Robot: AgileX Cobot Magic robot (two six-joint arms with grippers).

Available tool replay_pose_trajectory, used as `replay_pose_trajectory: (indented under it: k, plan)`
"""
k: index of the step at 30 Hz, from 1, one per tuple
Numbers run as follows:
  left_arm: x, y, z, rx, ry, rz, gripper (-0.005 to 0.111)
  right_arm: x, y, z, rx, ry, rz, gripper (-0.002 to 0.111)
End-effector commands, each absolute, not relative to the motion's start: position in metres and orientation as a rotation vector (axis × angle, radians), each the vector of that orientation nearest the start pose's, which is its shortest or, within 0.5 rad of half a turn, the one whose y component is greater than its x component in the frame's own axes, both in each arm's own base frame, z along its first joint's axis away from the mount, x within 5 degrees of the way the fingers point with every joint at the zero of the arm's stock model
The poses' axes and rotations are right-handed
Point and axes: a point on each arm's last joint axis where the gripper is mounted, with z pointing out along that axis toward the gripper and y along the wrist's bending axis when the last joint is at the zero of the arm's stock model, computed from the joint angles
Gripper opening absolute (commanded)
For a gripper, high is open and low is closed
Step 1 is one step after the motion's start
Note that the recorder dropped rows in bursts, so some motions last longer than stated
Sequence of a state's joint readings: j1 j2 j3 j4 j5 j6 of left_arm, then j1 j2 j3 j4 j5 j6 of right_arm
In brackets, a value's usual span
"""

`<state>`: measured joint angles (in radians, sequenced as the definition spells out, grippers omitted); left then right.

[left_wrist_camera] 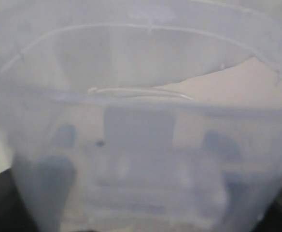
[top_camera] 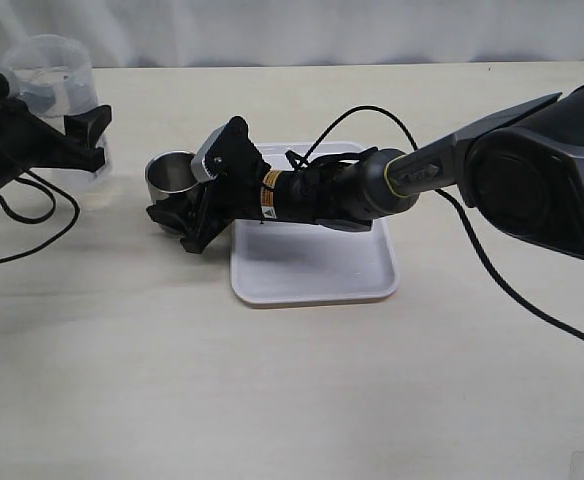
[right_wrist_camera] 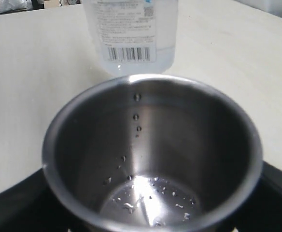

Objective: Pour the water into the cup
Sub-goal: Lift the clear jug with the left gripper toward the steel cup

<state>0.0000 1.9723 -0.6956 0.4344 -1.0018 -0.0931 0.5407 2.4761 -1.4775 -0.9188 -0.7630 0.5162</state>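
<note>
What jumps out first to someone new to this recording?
The right gripper clasping the steel cup beside the white tray, mid-table. Far left, the left gripper holds a transparent container with water in it. Inside the steel cup only scattered droplets show.

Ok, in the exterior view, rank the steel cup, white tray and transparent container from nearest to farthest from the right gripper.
1. Steel cup, between the right gripper jaws.
2. White tray, just beside it, under the arm.
3. Transparent container, far left.
</note>
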Motion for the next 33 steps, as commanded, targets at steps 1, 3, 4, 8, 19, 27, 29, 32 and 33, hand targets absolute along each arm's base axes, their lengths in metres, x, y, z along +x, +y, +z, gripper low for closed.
replay_pose_trajectory:
  k: [1, 3, 4, 8, 19, 27, 29, 32, 33]
  plan:
    - [0.356, -0.033, 0.137, 0.392, 1.697, -0.208, 0.0, 0.394, 0.289, 0.047, -1.109, 1.684, 0.719, 0.004]
    - [0.36, -0.034, 0.14, 0.411, 1.679, -0.209, 0.0, 0.394, 0.289, 0.047, -1.109, 1.684, 0.719, 0.004]
    - [0.361, -0.034, 0.141, 0.416, 1.676, -0.208, 0.0, 0.394, 0.289, 0.047, -1.109, 1.684, 0.719, 0.004]
    - [0.365, -0.034, 0.146, 0.418, 1.646, -0.206, 0.0, 0.394, 0.289, 0.047, -1.109, 1.684, 0.719, 0.004]
    - [0.366, -0.038, 0.122, 0.488, 1.546, -0.187, 0.0, 0.394, 0.289, 0.047, -1.109, 1.684, 0.719, 0.004]
    - [0.362, -0.044, 0.119, 0.652, 1.484, -0.143, 0.0, 0.394, 0.289, 0.047, -1.109, 1.684, 0.719, 0.004]
    - [0.362, -0.044, 0.119, 0.654, 1.483, -0.141, 0.0, 0.394, 0.289, 0.047, -1.109, 1.684, 0.719, 0.004]
    - [0.362, -0.044, 0.119, 0.67, 1.475, -0.123, 0.0, 0.394, 0.289, 0.047, -1.109, 1.684, 0.719, 0.004]
    - [0.362, -0.044, 0.119, 0.67, 1.475, -0.123, 0.0, 0.394, 0.289, 0.047, -1.109, 1.684, 0.719, 0.004]
